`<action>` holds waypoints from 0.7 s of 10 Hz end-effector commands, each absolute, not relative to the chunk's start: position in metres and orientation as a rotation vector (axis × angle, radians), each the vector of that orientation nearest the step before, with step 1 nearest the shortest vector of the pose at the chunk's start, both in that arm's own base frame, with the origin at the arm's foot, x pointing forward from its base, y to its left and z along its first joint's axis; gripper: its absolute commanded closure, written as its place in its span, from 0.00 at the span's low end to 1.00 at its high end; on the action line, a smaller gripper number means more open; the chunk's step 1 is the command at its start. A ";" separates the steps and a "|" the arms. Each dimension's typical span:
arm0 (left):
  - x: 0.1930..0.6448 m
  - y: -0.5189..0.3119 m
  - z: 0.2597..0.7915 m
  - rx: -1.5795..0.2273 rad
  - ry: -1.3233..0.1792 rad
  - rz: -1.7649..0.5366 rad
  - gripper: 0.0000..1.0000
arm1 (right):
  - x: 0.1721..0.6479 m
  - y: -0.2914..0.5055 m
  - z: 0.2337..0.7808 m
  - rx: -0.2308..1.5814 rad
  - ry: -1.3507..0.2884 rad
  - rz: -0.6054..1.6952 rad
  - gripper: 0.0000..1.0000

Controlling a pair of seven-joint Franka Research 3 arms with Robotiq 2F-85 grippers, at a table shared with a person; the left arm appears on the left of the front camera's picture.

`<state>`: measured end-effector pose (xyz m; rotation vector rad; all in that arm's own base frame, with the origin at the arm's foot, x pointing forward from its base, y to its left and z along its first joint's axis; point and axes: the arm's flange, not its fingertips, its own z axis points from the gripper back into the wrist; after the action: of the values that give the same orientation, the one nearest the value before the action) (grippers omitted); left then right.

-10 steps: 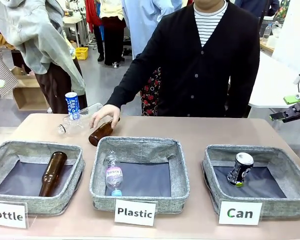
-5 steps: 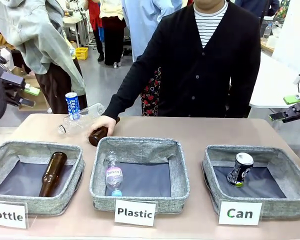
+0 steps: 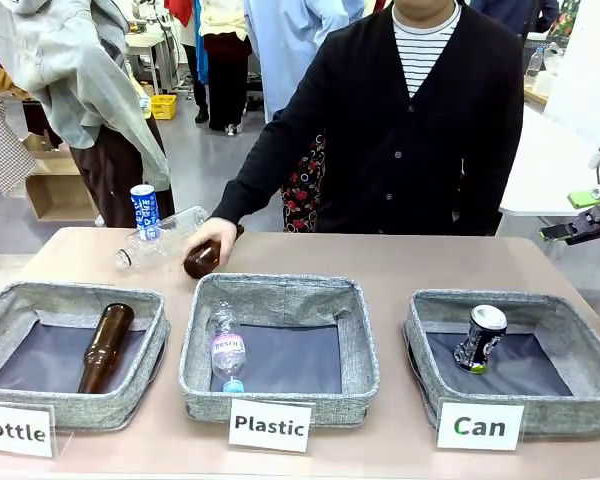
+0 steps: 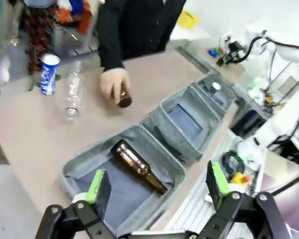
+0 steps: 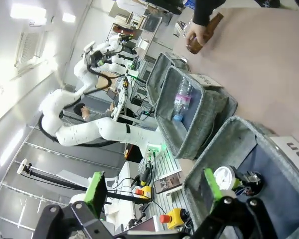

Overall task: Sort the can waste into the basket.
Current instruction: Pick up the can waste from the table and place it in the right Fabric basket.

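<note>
Left claw [image 4: 158, 183]: You have it hanging high over the lower left of the surface [image 3: 400, 262]. Its green pads are spread wide with nothing between them, and the height looks meant to keep it out of the person's way.
Right claw [image 3: 580, 215]: It is parked at the right edge of the front view, beyond the surface, with its fingers parted and empty. That reads as a waiting pose after a drop.
Black can [image 3: 480, 338]: It leans tilted inside the basket [image 3: 435, 310] at lower right, silver top uppermost, behind the "Can" sign [image 3: 480, 426]. Your first half looks done.
Blue and white can [image 3: 144, 210]: It stands upright at the far edge, upper left of the front view, well apart from the basket. This is the one can left to sort.
Clear plastic bottle [image 3: 160, 240]: It lies on its side just beside that can. Whether the two touch, you cannot tell.
Person's hand [image 3: 212, 236]: It holds a brown bottle [image 3: 202, 258] just behind the middle basket, near the can.
Your likely next move: The left claw is the nearer one. The can's upright stance suits a grip across its body, but you would need to come in clear of the hand and avoid nudging the plastic bottle.
</note>
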<state>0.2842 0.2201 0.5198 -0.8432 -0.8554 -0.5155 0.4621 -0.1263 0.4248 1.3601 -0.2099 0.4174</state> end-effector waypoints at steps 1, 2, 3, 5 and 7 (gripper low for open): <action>0.245 0.191 0.484 -0.690 -1.013 -0.434 0.00 | 0.463 -0.128 0.427 1.357 -0.209 0.437 0.00; 0.238 0.188 0.479 -0.656 -1.043 -0.388 0.00 | 0.463 -0.128 0.427 1.357 -0.209 0.437 0.00; 0.238 0.186 0.478 -0.627 -1.041 -0.352 0.00 | 0.463 -0.128 0.427 1.357 -0.209 0.437 0.00; 0.271 0.184 0.485 -0.637 -0.949 -0.404 0.00 | 0.463 -0.128 0.427 1.357 -0.209 0.437 0.00; 0.339 0.184 0.495 -0.704 -0.782 -0.521 0.00 | 0.463 -0.128 0.427 1.357 -0.209 0.437 0.00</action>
<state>0.3025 0.1696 0.4871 -0.6760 -0.8832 -0.4859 0.4623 -0.1254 0.4247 1.3607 -0.2085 0.4189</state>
